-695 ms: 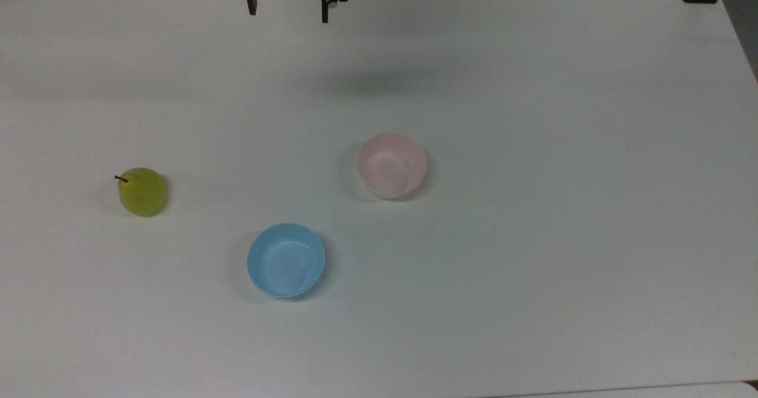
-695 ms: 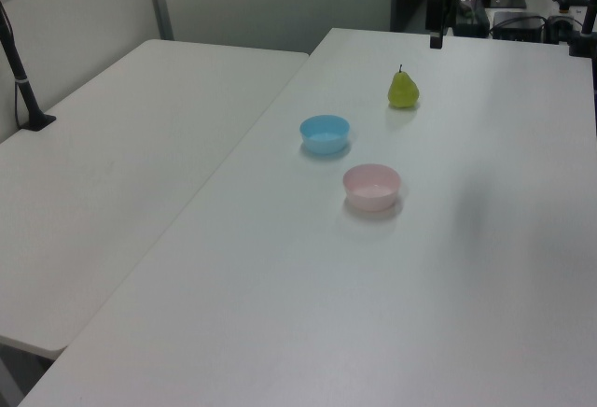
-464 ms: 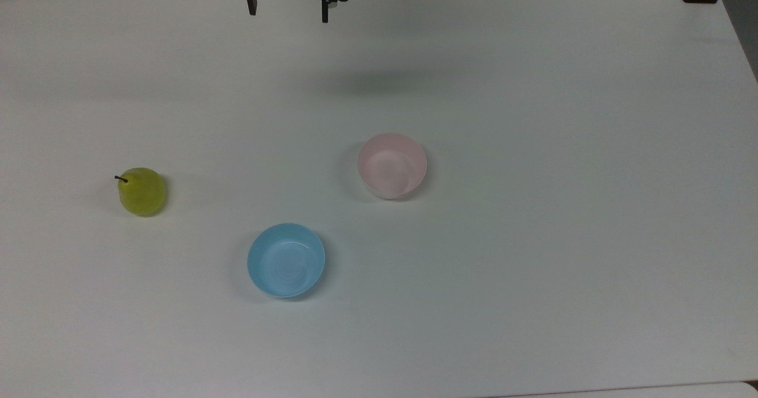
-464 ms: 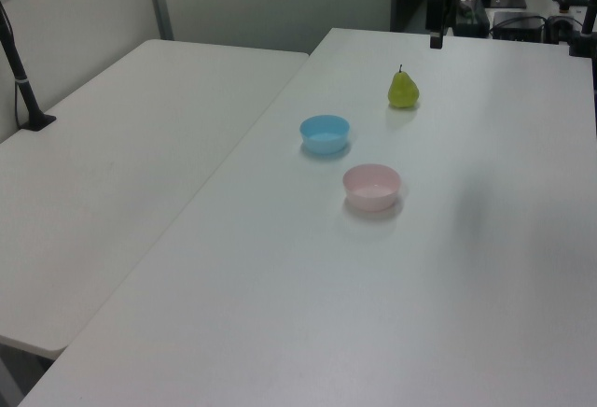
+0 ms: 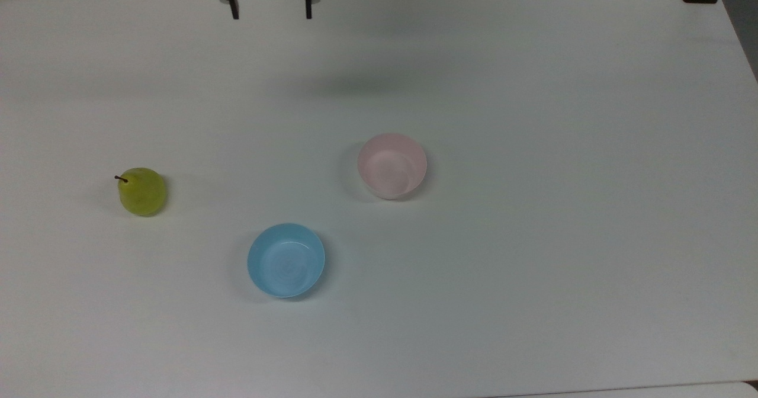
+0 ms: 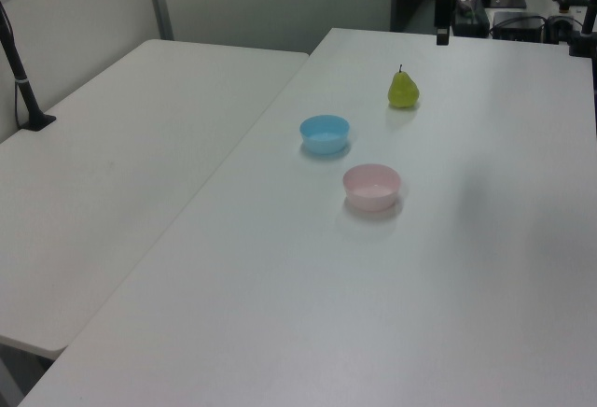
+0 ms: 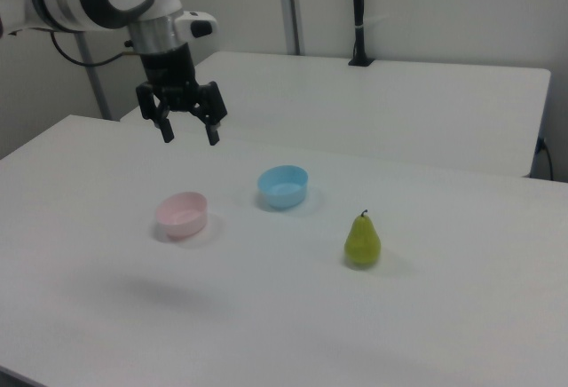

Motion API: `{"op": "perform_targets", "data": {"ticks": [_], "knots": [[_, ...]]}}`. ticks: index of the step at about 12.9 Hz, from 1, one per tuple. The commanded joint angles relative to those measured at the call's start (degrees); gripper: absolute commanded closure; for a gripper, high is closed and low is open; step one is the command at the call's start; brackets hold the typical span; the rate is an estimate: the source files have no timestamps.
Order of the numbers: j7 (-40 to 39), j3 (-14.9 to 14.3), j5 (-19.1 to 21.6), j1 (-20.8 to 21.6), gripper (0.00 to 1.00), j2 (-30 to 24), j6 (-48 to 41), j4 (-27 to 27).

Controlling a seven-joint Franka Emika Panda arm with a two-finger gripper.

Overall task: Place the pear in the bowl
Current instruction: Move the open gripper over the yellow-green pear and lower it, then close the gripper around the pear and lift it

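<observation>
On the desk (image 5: 533, 267), at the top view's left, the pear (image 5: 142, 192) is seen standing upright, stem up, with nothing touching it. Further toward the top view's right, the blue bowl (image 5: 286, 260) is found nearer the lower edge, and the pink bowl (image 5: 391, 165) lies beyond it, near the middle of the desk; both are seen to be empty. The three things are kept well apart from one another.

Above the far edge, at the top of the top view, the gripper (image 5: 271, 14) is held high over the desk. Its fingers (image 7: 165, 130) are spread wide, pointed downward, and nothing is held between them. In the right view it is seen hanging above and behind the pink bowl, well apart from the pear.

Nothing of the task can be judged as done: the pear has not been grasped or lifted, and the bowl is unfilled. Everything is left, it would seem: the gripper must be brought over to the pear, lowered around it, closed, and the fruit carried across to the pink bowl, not the blue one, and released.
</observation>
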Motion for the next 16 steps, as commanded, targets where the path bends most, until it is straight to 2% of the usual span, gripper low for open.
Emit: {"op": "perform_targets", "data": {"ticks": [1,6,12,16], "knots": [[-8.63,-0.26,1.38,-4.27,0.00,1.57,4.28,-0.64],[-13.39,-0.35,3.31,-12.54,0.00,10.87,17.36,-0.29],[-13.39,-0.44,2.87,-16.23,0.00,21.61,34.85,-0.20],[-12.69,-0.44,2.79,-16.68,0.00,25.57,42.07,-0.20]]}}
